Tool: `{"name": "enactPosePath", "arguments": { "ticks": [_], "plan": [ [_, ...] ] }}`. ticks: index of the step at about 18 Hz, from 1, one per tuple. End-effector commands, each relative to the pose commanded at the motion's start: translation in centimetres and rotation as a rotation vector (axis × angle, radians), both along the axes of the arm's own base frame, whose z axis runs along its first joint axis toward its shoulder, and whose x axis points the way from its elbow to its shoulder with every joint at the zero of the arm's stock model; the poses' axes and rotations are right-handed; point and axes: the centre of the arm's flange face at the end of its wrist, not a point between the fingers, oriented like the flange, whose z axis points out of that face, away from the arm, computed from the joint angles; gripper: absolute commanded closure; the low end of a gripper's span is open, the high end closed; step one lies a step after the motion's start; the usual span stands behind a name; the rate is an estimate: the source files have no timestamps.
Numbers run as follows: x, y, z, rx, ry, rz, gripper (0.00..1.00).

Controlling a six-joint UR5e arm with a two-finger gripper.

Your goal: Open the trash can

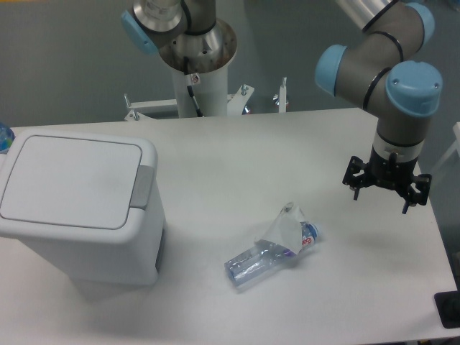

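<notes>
The trash can [79, 215] is a large white boxy bin standing at the left of the table. Its flat white lid [72, 180] lies shut, and the grey push-button tab [144, 185] sits on the lid's right edge. My gripper [383, 200] hangs far to the right over the table, pointing down, well apart from the bin. Its black fingers [355, 188] are spread with nothing between them.
A crushed clear plastic bottle [273, 251] lies on the white table [237, 158] between the bin and the gripper. The arm's white base column [201, 79] stands at the back edge. A black object [449, 309] sits at the table's front right corner.
</notes>
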Motion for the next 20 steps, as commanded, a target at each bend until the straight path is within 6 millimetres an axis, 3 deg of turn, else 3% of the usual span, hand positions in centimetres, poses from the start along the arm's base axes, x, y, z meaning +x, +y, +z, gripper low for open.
{"name": "enactPosePath", "arguments": {
  "ticks": [5,11,20],
  "plan": [
    [0.1,0.0,0.4,0.006,0.001,0.001,0.0],
    [2.3,0.9,1.3,0.029,-0.012,0.067,0.0],
    [9.6,7.3,5.2,0.237,-0.138,0.363,0.0]
  ]
}}
